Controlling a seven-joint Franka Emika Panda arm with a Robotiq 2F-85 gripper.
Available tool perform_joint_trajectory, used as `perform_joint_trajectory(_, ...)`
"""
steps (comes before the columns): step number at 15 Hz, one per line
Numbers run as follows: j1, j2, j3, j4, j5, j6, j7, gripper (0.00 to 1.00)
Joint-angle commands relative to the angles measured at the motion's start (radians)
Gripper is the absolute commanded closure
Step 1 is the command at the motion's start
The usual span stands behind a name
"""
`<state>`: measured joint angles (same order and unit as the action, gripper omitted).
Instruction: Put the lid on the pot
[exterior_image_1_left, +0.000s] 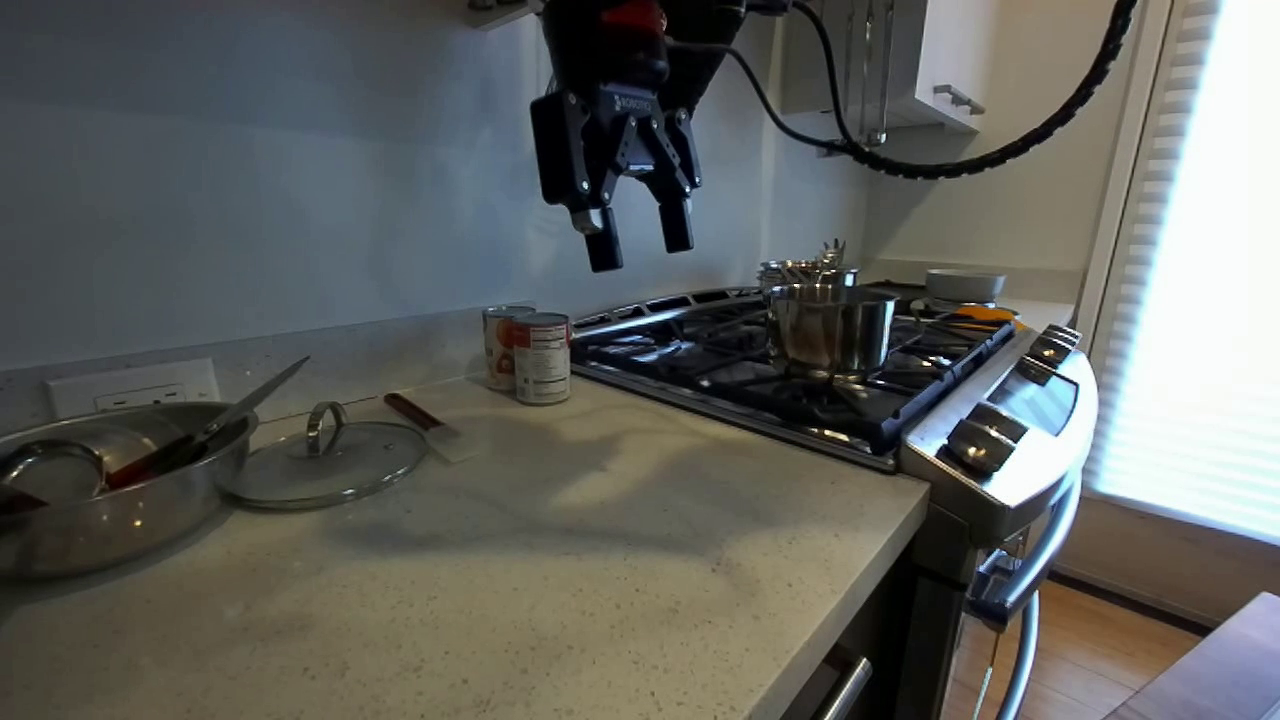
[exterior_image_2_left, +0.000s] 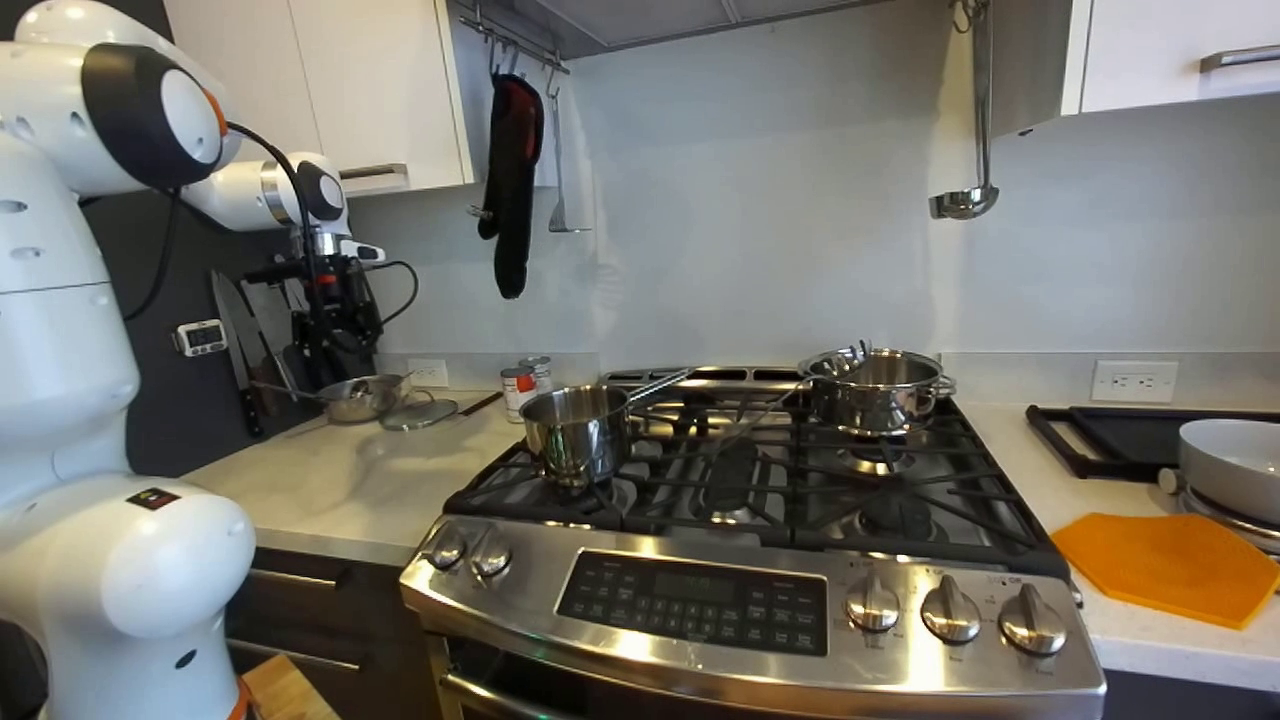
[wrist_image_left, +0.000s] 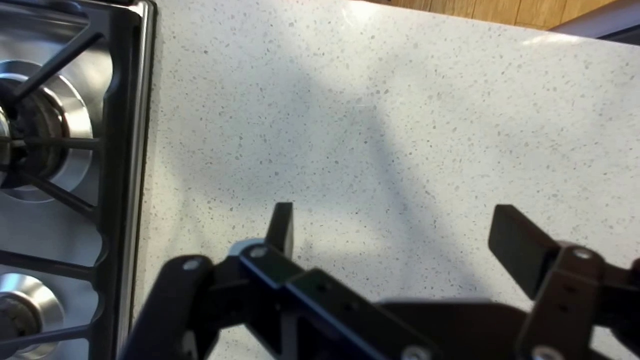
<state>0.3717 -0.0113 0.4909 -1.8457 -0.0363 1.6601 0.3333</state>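
The lid (exterior_image_1_left: 375, 465), clear glass with a metal rim and an upright loop handle, lies on the counter beside the wide steel bowl; it also shows in an exterior view (exterior_image_2_left: 420, 414). The pot (exterior_image_1_left: 830, 330), shiny steel with an open top and a long handle, stands on the stove's near-counter front burner, also in an exterior view (exterior_image_2_left: 577, 440). My gripper (exterior_image_1_left: 641, 245) is open and empty, high above the counter between lid and pot. In the wrist view the spread fingers (wrist_image_left: 395, 222) have only bare countertop between them; lid and pot are out of that view.
The wide steel bowl (exterior_image_1_left: 130, 525) holds utensils. Two tin cans (exterior_image_1_left: 543, 360) and a red-handled spatula (exterior_image_1_left: 425, 420) are near the wall. A larger steel pot (exterior_image_2_left: 875, 400) stands farther back on the stove (exterior_image_2_left: 740, 675). An oven mitt (exterior_image_2_left: 512, 190) hangs above the counter.
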Motion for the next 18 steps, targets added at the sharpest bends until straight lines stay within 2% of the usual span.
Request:
perform_joint_trajectory(1,0.034,0.030,-0.011,-0.001,-0.015,0.065,0.012,0.00)
perform_joint_trajectory(6,0.071,0.110,-0.020,-0.062,-0.025,0.356,0.111,0.00)
perform_joint_trajectory(9,0.100,0.158,-0.045,-0.112,-0.119,0.544,0.246,0.00)
perform_joint_trajectory(13,0.169,0.229,-0.119,-0.112,-0.400,0.699,0.491,0.00)
perform_joint_trajectory(16,0.225,0.277,-0.171,-0.068,-0.590,0.731,0.663,0.00)
perform_joint_trajectory(18,0.258,0.301,-0.196,-0.033,-0.711,0.709,0.715,0.00)
